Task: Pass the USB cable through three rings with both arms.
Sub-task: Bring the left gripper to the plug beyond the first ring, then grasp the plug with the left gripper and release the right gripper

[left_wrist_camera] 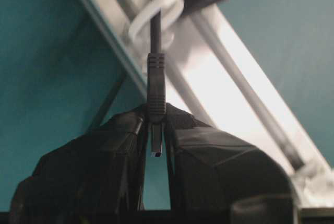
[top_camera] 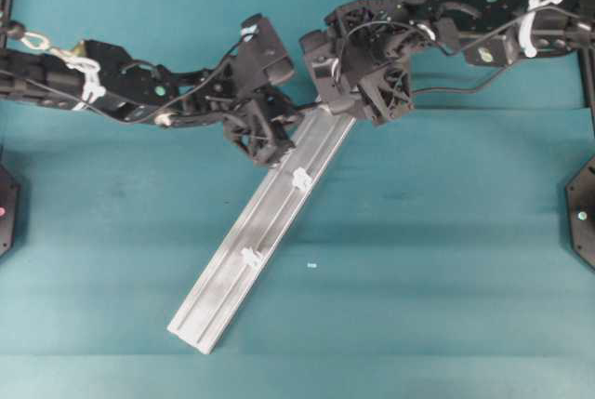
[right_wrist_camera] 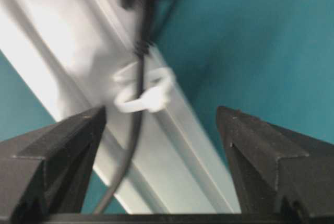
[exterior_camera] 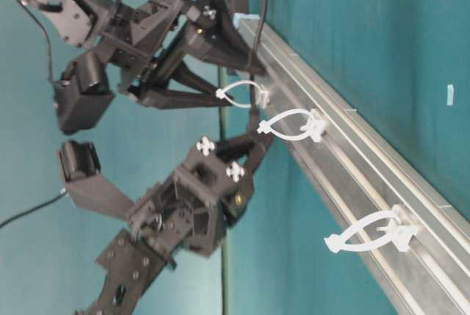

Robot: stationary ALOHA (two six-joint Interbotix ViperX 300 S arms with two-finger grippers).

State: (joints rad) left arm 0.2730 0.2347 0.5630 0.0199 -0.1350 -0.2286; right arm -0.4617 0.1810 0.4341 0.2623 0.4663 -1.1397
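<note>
In the left wrist view my left gripper [left_wrist_camera: 156,113] is shut on the dark plug [left_wrist_camera: 156,85] of the USB cable [left_wrist_camera: 155,36], whose metal tip points back between the fingers. The cord runs up through the first white ring [left_wrist_camera: 136,24] on the silver rail [left_wrist_camera: 235,78]. My right gripper [right_wrist_camera: 160,114] stands open on the ring's other side, its fingers wide on either side of the cable [right_wrist_camera: 136,125] and ring [right_wrist_camera: 154,98], touching neither. From overhead, the left gripper [top_camera: 279,146] and right gripper [top_camera: 342,106] meet at the rail's upper end and hide that ring. The two other rings [top_camera: 300,178] [top_camera: 251,256] have no cable through them.
The rail [top_camera: 232,278] lies diagonally on the teal tabletop, its lower end near the front left. A small white speck [top_camera: 311,266] lies right of it. Black arm bases [top_camera: 584,218] sit at both side edges.
</note>
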